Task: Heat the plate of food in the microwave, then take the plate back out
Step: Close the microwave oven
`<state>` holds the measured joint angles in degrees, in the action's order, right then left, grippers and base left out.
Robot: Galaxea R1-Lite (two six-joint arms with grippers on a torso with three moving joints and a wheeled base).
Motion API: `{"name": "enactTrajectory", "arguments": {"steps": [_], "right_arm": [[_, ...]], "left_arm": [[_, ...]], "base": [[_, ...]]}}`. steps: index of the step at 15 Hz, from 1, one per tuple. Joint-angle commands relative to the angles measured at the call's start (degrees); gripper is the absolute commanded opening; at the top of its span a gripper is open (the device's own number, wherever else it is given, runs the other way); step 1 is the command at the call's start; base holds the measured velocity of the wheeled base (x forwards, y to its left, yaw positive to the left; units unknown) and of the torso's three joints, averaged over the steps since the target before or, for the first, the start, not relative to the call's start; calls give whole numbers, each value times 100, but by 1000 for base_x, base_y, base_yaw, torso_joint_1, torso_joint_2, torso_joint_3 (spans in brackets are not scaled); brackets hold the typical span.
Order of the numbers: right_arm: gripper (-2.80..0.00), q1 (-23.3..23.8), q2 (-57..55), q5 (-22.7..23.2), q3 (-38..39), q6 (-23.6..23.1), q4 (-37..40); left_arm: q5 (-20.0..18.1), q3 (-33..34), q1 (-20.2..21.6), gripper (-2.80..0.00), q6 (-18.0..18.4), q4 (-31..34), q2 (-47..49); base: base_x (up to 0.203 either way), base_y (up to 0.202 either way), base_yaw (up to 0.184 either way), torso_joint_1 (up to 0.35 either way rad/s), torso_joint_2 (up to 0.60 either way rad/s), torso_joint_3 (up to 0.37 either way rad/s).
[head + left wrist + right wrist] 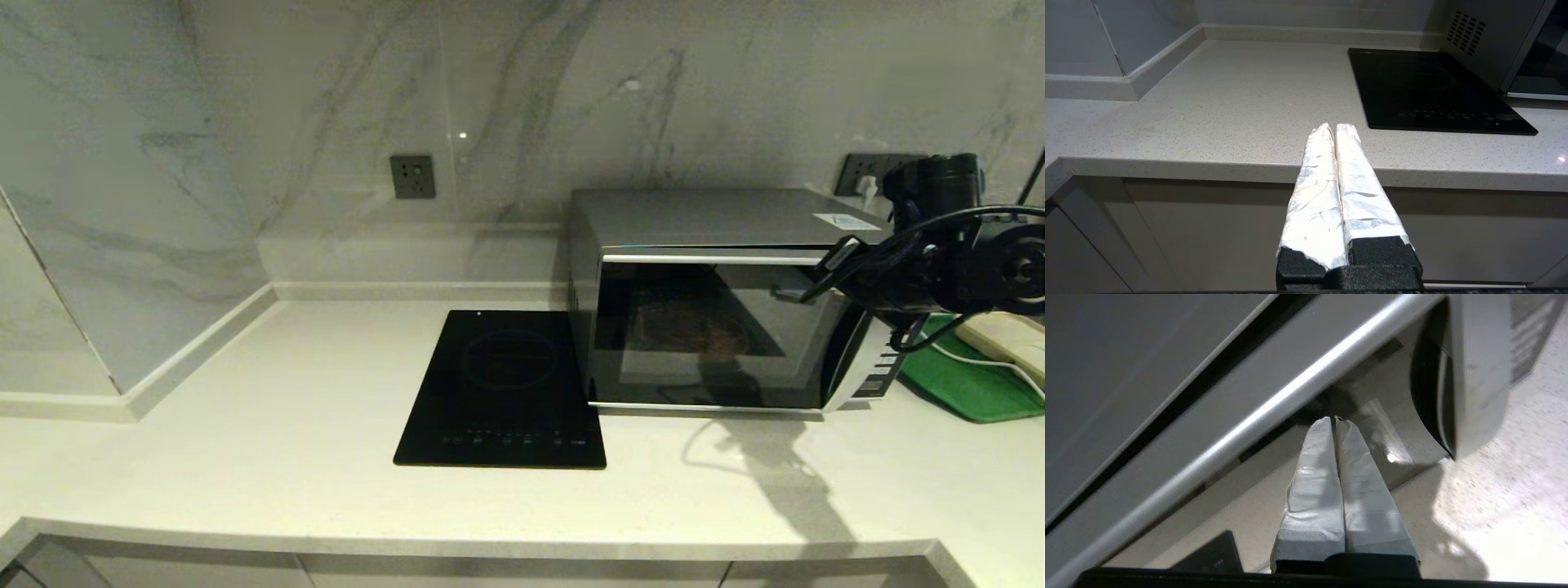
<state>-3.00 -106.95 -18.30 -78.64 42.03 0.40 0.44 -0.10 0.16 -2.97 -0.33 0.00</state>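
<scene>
Behind the big silver microwave's [718, 310] dark glass door sits the pale plate of food [690, 331], likely light, slick, breakable; grab its rim. Right gripper [1334, 418], jaws clenched empty, noses the door.

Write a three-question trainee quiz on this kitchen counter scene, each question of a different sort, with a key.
1. True or false: the microwave door is shut.
2. Multiple choice: what lies on the counter directly left of the microwave? A) a black cooktop B) a kettle C) a cutting board
3. Fill in: the right gripper, fingers pressed together, is up at the microwave's ____.

Key
1. False, it's slightly ajar; a dim round shape shows behind the glass.
2. A
3. Door. The left gripper, also shut, is parked at the counter's front edge.
</scene>
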Motion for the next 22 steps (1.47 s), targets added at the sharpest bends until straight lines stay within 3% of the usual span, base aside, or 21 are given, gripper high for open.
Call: {"name": "enactTrajectory", "arguments": {"steps": [1,22], "right_arm": [[-280,9,-75,-7,6,17,-227],[-280,-1,-95,19,108,-94,-732]], "left_arm": [[0,1,2,-280,-1,-2,0],[0,1,2,-280,-1,-2,0]], "base": [[0,0,0,0,0,0],[0,0,0,0,0,0]]}}
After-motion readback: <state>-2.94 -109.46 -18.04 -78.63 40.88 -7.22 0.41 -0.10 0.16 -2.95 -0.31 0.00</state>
